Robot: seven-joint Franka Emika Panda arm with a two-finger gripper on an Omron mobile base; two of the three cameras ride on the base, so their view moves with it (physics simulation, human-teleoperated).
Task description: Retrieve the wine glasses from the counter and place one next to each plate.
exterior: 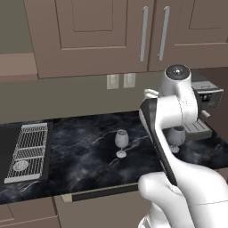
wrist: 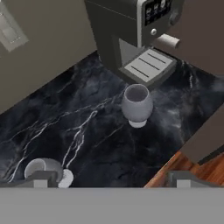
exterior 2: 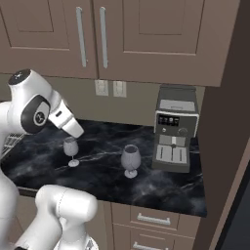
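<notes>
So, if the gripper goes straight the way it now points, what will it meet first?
Probably the wine glass in front of the coffee machine, or the black counter just before it. The open gripper looks down at both; depth is unclear.

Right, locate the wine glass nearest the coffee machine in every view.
Left base view: wine glass, right of centre, partly behind the arm.
Right base view: centre, left of the coffee machine.
Hand view: upper centre, below the machine's drip tray.
Shared landmark: the coffee machine.
</notes>
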